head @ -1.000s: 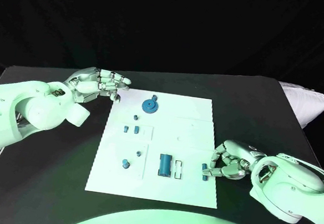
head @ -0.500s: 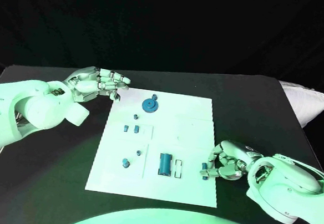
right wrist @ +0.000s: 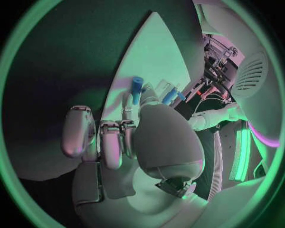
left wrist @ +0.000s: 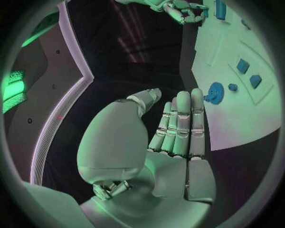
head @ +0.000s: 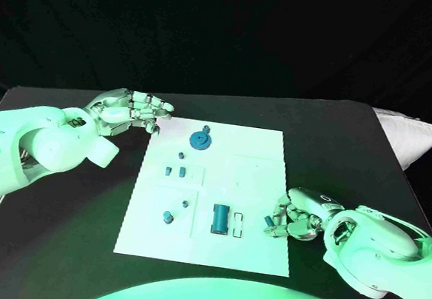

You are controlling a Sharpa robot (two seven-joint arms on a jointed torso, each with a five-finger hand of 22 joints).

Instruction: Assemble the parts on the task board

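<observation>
We log the task board [head: 233, 197] lying flat mid-table, a white plate with marked panels. At its right edge the right hand [head: 298, 219] pinches a small blue peg [head: 271, 222] between fingertips, the peg upright and just over the board's rim; the right wrist view shows the same peg [right wrist: 137, 88] standing up from the fingertips, the remaining fingers curled alongside. Just left of it a larger blue cylinder [head: 221, 214] lies in the lower middle panel beside a white slot. Further left a small blue knob [head: 167, 218] sits near the board's lower left, and two small blue blocks [head: 176, 172] sit in the left middle panel. Up top, a blue gear [head: 200, 142] rests near the far edge, a smaller blue piece touching its far side. The left hand [head: 130, 112] hovers at the board's far left corner, off the plate, fingers loosely bent and apart, holding nothing. All this sits on the black table [head: 79, 206].
</observation>
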